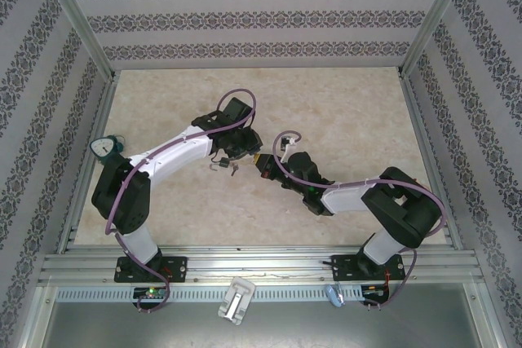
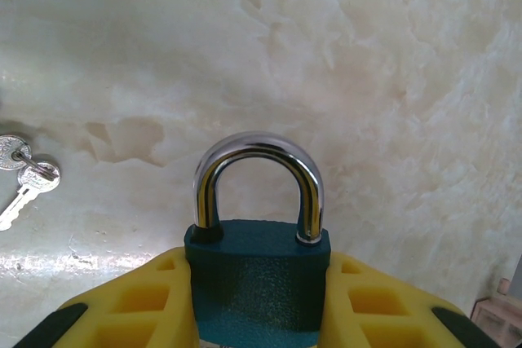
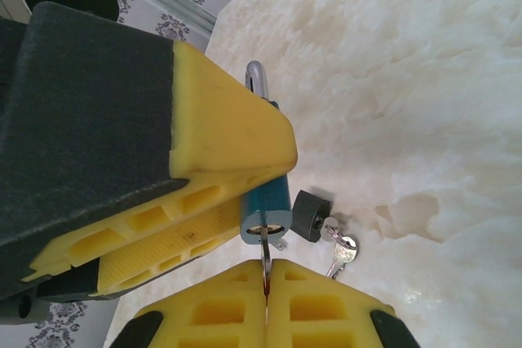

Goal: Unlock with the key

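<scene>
Being gripped at both sides by left hand (image 2: pixel 259 303), padlock (image 2: pixel 257 262) is entered by key (image 3: pixel 266 252), which is pinched in closed right hand (image 3: pixel 267 287).

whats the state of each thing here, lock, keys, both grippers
padlock: clamped by its body, off the table
shackle: closed, both legs seated in the body
key: blade in the padlock's keyhole
spare keys: on a ring, one of them stuck in a second, dark padlock on the table
left gripper: jaws shut on the padlock
right gripper: jaws shut on the key
</scene>
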`<move>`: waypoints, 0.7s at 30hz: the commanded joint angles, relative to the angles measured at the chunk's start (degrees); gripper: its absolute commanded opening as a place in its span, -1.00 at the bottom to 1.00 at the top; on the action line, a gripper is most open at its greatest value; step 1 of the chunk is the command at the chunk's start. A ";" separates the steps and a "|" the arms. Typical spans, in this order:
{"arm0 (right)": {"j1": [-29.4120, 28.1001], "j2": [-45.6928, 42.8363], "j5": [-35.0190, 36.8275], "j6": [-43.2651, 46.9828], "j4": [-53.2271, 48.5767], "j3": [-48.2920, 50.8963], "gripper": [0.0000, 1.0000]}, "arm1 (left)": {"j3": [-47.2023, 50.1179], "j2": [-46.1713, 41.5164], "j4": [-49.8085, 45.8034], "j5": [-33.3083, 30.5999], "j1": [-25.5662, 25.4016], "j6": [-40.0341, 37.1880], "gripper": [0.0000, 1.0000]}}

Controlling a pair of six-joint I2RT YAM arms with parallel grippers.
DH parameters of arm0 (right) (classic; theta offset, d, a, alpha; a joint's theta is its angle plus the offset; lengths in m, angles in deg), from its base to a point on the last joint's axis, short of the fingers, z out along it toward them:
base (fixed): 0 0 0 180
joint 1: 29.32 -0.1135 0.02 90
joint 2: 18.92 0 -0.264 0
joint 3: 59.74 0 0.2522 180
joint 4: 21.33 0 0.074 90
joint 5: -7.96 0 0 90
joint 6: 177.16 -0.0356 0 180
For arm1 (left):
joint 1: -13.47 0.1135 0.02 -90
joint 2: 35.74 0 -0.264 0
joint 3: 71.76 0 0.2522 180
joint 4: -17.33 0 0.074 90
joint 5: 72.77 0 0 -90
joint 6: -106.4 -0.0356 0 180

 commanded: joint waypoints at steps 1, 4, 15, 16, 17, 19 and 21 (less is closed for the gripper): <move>1.54 -1.11 -1.81 -0.33 8.79 -3.21 -1.00 | 1.07 -1.44 -0.51 5.61 -2.62 0.31 -0.62; 2.48 0.31 -3.91 -1.77 11.91 -3.14 -1.00 | 1.12 -1.68 -0.36 5.51 -2.63 0.31 -0.63; 2.82 -2.30 -3.53 -1.70 9.20 0.47 -0.76 | 0.39 -3.42 -2.99 1.95 -0.97 -2.00 -0.62; 2.79 -2.51 -3.53 -1.86 9.16 1.23 -0.72 | 0.12 -3.46 -3.48 1.55 -0.80 -2.31 -0.62; 2.74 -2.66 -3.44 -2.02 9.22 1.86 -0.69 | 0.02 -3.46 -3.78 1.39 -0.65 -2.45 -0.62; 2.77 -3.28 -3.44 -2.20 9.34 3.50 -0.64 | 0.14 -3.61 -3.81 1.57 -0.36 -2.50 -0.62; 2.73 -4.11 -3.53 -2.20 9.16 4.84 -0.60 | 0.24 -3.73 -3.72 1.61 -0.22 -2.42 -0.62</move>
